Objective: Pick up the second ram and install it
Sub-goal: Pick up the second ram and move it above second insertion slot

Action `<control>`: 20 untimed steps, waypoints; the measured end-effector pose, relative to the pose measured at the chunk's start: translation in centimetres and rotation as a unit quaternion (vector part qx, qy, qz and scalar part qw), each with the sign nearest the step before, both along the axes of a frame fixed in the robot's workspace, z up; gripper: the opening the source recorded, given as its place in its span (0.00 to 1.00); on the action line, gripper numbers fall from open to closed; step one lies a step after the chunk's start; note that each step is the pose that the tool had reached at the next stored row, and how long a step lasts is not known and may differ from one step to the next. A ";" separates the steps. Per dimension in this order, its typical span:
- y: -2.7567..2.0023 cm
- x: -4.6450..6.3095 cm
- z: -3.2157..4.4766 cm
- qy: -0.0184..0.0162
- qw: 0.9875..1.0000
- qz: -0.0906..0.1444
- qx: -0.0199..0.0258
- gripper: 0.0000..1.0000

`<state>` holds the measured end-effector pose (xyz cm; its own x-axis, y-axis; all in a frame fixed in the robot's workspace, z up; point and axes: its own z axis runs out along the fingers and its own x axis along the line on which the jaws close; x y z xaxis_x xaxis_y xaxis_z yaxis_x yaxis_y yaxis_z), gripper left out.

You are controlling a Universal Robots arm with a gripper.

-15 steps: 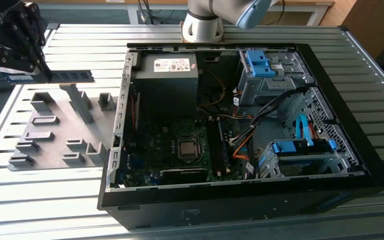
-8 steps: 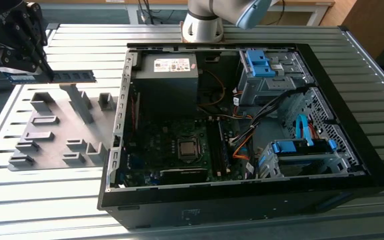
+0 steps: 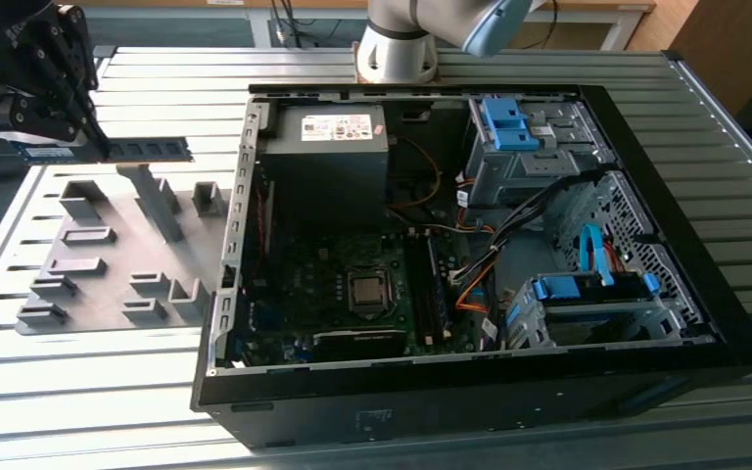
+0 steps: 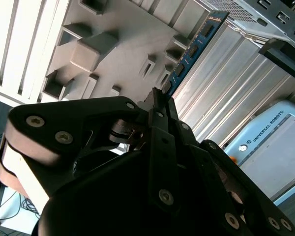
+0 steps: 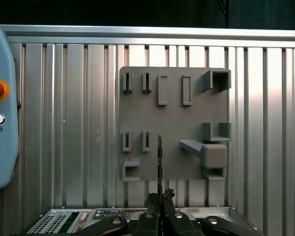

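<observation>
Bright, even light washes the ribbed metal table around the open computer case, and we note glare whitening the slats beside the case (strongest in the first wrist view). Inside the case lies deep shadow; beside it, the gripper reads as unlit black.

- you have one memory stick in view.
- you have one grey fixture plate.
- you have one open computer case, holding two blue clips.
</observation>
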<state>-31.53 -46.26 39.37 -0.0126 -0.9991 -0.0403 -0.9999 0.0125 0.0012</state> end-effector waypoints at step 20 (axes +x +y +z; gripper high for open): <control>0.00 2.0 -0.09 0.000 1.000 0.000 0.000 0.14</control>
<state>-29.53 -46.26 39.28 -0.0126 -0.9991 -0.0403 -0.9999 0.0126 0.0011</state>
